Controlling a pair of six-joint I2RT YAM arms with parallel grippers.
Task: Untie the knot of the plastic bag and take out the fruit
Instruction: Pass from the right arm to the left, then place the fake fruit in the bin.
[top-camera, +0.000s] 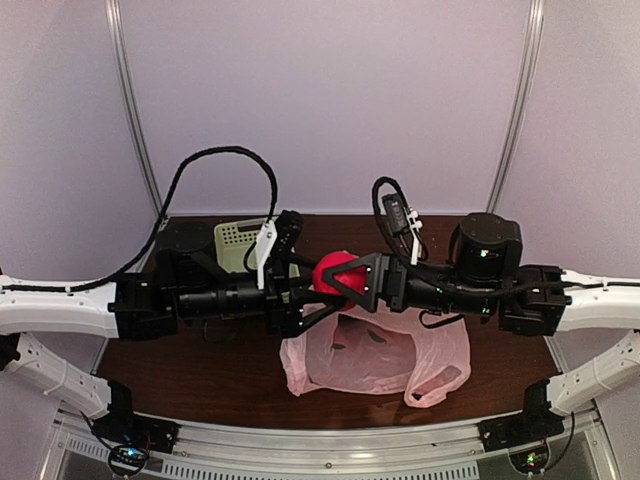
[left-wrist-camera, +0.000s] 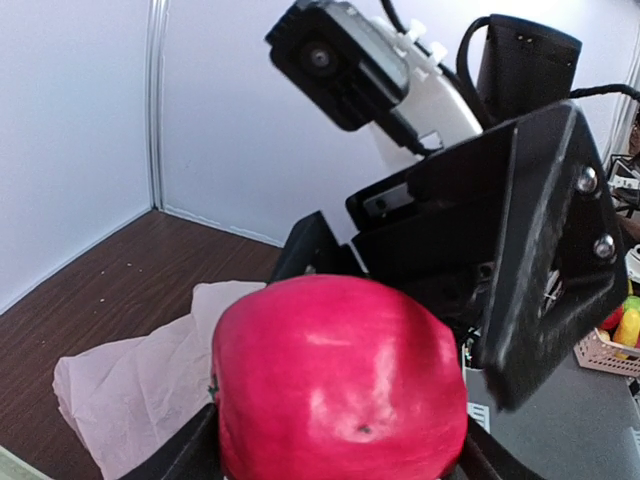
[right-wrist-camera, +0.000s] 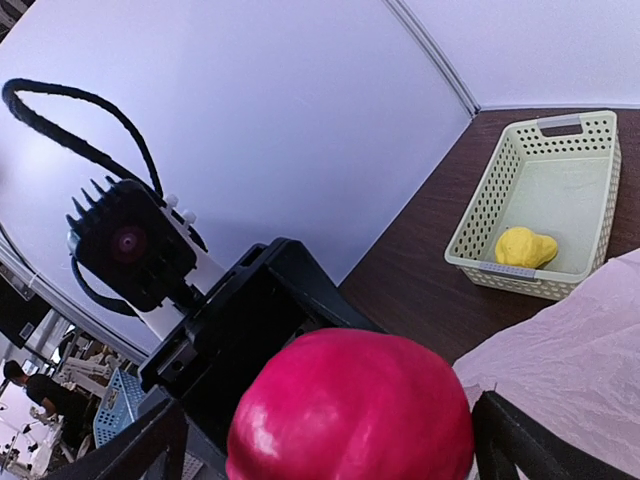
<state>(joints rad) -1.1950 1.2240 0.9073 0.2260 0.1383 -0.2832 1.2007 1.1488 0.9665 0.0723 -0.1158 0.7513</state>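
In the middle of the top view, above the table, my two arms meet over the plastic bag. Between them is a red fruit. My left fingers press on it from both sides, so I think they are holding it. My right fingers stand wide around the same fruit. There is a gap on one side, so they have no grip on it.

The knot looks undone. The plastic bag lies soft and flat on the table in the lower middle of the top view, and its mouth is loose. So I think that part of the job is done.

Taking the fruit out looks partly done. One yellow fruit lies in the basket, at the right of my right wrist view. I see nothing else in the basket. The red fruit is out of the bag and up in the air, not yet put down anywhere.

Through the pink plastic, in the top view, I see a few dark shapes. They may be more fruit, but I cannot tell. If they are, those are left to take out.
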